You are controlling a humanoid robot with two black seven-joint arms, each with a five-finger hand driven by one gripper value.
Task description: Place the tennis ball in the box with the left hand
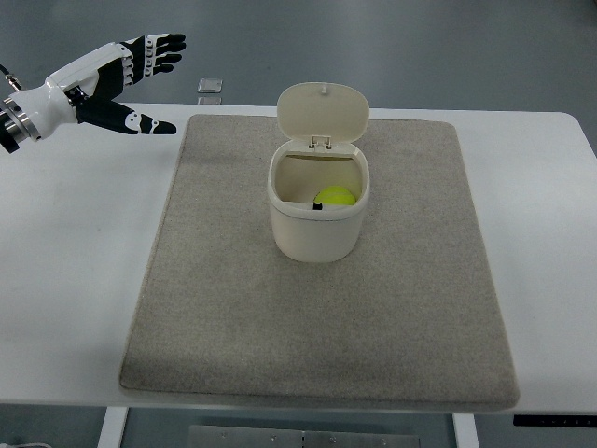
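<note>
Table (75,280): left hand (121,79) splayed, raised upper-left.

The left robot hand (117,79) has white shells, black jointed fingers and a silver wrist.

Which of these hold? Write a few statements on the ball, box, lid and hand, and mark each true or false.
1. The tennis ball lies inside the box. True.
2. The box's lid is closed. False: it stands open, hinged back.
3. The left hand grips the ball. False: it is open, away at the upper left.
4. The box stands on the grey mat. True.
</note>
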